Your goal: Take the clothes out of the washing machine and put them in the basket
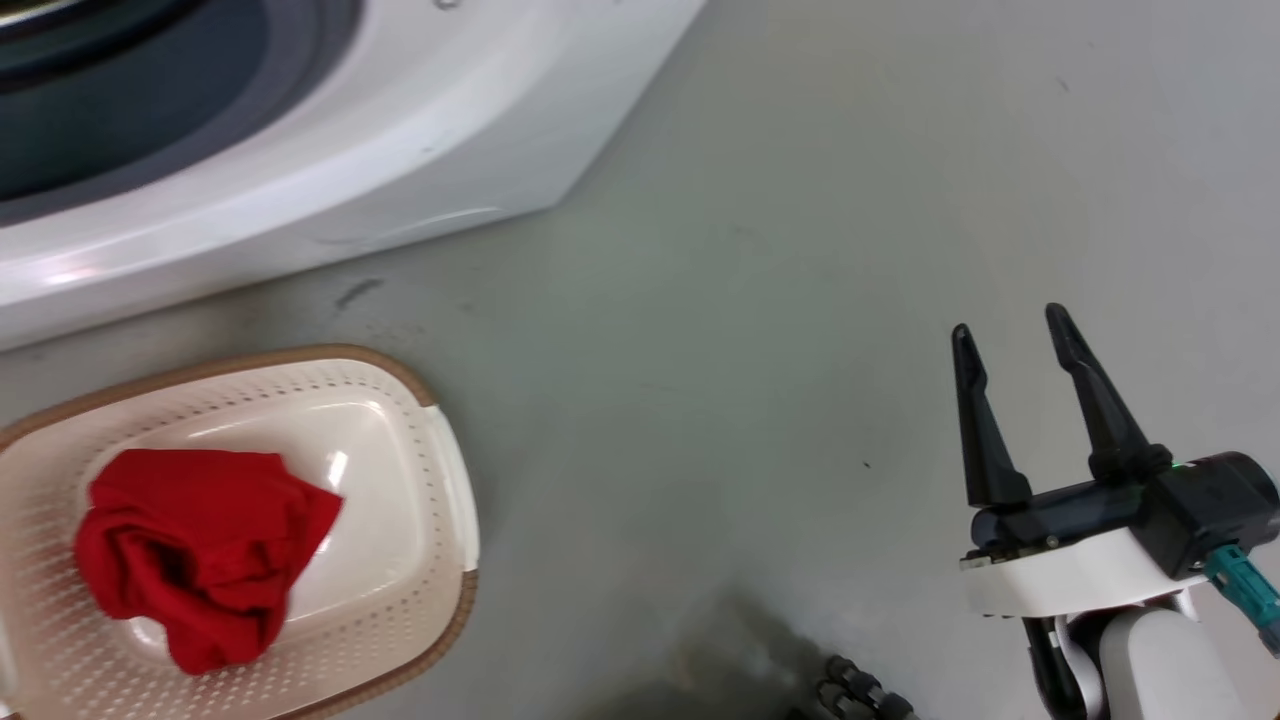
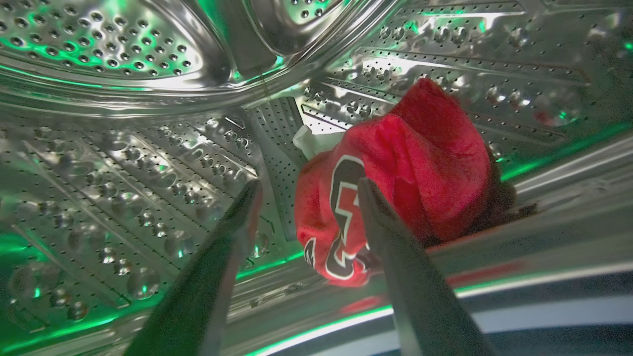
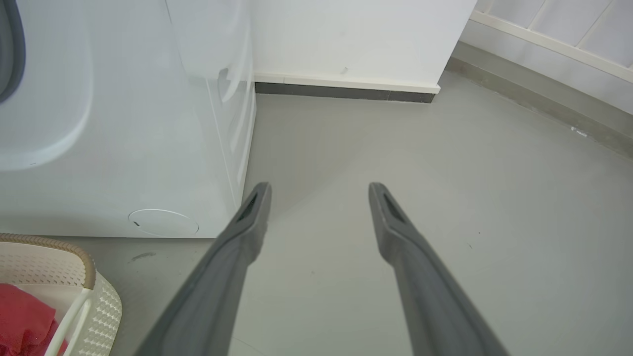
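I'm holding the left gripper point(image 2: 309, 185) wide open and empty inside the drum point(image 2: 123, 163), the lettered garment point(image 2: 395, 168) bunched on its wall just ahead, and I'm aiming to straddle a thick fold before closing, the plain one point(image 1: 200, 540) already lying in the basket point(image 1: 440, 420).

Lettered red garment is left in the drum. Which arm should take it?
Left. The left gripper is inside the drum, open, with the lettered red garment right at its fingertips. The right gripper hangs open over the floor, outside the washing machine.
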`<state>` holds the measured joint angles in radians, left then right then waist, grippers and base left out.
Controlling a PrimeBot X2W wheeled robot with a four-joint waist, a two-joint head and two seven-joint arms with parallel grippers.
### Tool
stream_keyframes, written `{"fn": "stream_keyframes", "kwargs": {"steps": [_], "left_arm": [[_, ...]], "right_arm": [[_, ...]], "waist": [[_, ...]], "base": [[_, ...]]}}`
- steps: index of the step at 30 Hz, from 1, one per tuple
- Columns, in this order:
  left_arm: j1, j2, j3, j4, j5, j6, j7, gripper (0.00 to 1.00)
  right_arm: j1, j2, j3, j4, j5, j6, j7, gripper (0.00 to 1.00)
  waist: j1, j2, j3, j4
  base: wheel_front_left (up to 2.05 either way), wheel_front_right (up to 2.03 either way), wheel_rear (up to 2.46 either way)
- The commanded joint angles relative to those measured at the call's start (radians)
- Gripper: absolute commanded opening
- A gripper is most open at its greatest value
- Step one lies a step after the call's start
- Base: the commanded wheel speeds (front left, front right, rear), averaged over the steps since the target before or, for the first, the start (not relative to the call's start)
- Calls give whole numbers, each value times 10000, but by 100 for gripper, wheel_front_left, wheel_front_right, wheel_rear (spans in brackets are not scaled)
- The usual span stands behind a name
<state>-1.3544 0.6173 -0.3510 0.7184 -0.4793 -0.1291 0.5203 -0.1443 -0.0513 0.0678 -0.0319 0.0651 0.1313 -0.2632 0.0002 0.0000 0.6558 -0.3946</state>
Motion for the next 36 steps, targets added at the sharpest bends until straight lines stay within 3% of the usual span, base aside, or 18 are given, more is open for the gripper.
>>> {"fn": "stream_keyframes", "kwargs": {"steps": [1, 8, 16, 17, 18, 30, 36], "left_arm": [[-313, 95, -80, 136, 73, -17, 231, 100], [-1528, 308, -429, 1080, 320, 23, 1678, 100], [-2017, 267, -918, 1842, 690, 48, 2150, 100], [-2034, 264, -962, 1915, 720, 45, 2139, 56], [-2055, 258, -1006, 1971, 714, 38, 2104, 0], [-1836, 364, -1098, 2080, 467, 9, 748, 0], [-1027, -33, -1035, 2172, 160, -6, -1268, 0]], "right_arm": [[-140, 20, 108, -52, 76, -10, -24, 100], [-172, 18, 531, -84, 443, -10, -24, 100], [-41, 17, 539, -164, 589, -10, -24, 100], [-42, 17, 544, -165, 610, -10, -24, 100], [-50, 17, 552, -163, 628, -10, -24, 100], [-430, 14, 529, -22, 444, -10, -24, 100], [-548, 14, 81, 27, 32, -12, -24, 100]], "waist": [[-2, 0, 605, -612], [-2, 0, 1106, -1111], [-2, 0, 1369, -1117], [-2, 0, 1386, -1113], [-2, 0, 1397, -1110], [-2, 0, 994, -932], [-2, 0, 128, -275]], "base": [[0, 0, 0], [0, 0, 0], [0, 0, 0], [0, 0, 0], [0, 0, 0], [0, 0, 0], [0, 0, 0]]}}
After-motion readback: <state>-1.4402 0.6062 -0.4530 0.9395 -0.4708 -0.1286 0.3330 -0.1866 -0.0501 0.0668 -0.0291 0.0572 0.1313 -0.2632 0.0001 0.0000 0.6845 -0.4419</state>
